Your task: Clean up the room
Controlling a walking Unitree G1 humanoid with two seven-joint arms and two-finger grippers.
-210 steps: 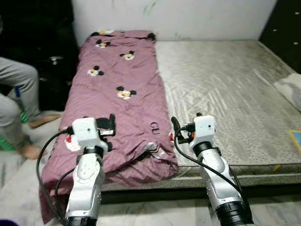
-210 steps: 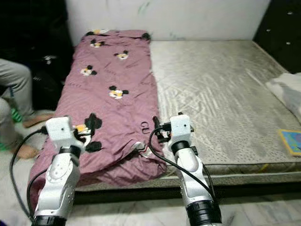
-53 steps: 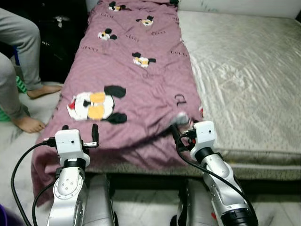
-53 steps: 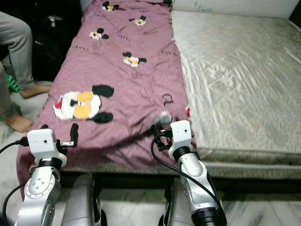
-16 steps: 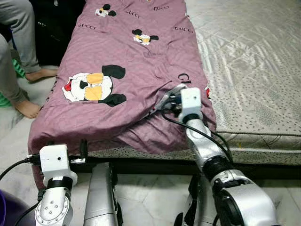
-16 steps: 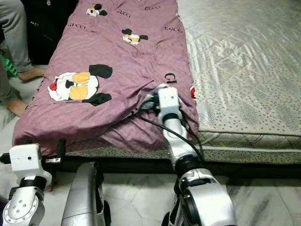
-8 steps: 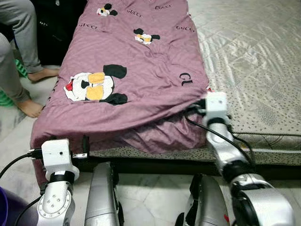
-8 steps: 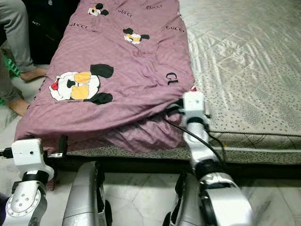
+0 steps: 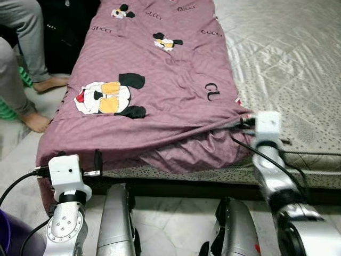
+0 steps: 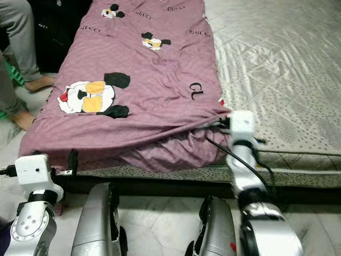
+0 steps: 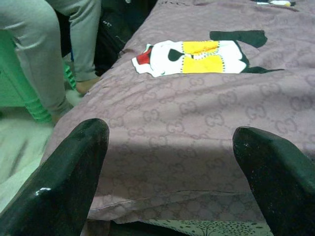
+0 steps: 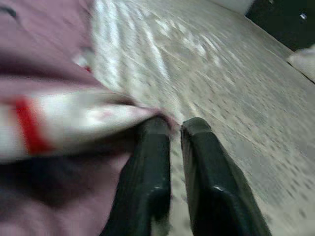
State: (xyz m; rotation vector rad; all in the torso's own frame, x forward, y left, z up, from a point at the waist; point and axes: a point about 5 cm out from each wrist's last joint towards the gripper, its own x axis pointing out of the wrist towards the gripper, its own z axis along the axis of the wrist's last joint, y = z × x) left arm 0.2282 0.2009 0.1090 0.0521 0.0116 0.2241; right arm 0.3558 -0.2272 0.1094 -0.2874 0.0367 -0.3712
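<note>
A mauve blanket [image 9: 154,90] with cartoon mouse prints covers the left half of the mattress [image 9: 287,64]. Its near edge bunches and hangs over the mattress front. My right gripper [image 9: 242,124] is at the blanket's near right corner and shut on it. In the right wrist view the two fingers [image 12: 152,167] stand almost together, with a white and red fold of cloth pinched at their tips. My left gripper [image 9: 97,159] hangs open just in front of the blanket's near left edge. Its fingers [image 11: 74,162] are wide apart and hold nothing.
A person's legs in grey trousers [image 9: 21,48] and a bare foot [image 9: 34,121] are on the floor left of the bed, beside a green stool [image 9: 6,109]. Bare mattress stretches to the right. Pale floor tiles [image 9: 176,234] lie below, around my own legs [image 9: 114,224].
My right gripper has moved to the right along the mattress front, drawing the blanket's corner with it and spreading the near edge. The left arm has moved down.
</note>
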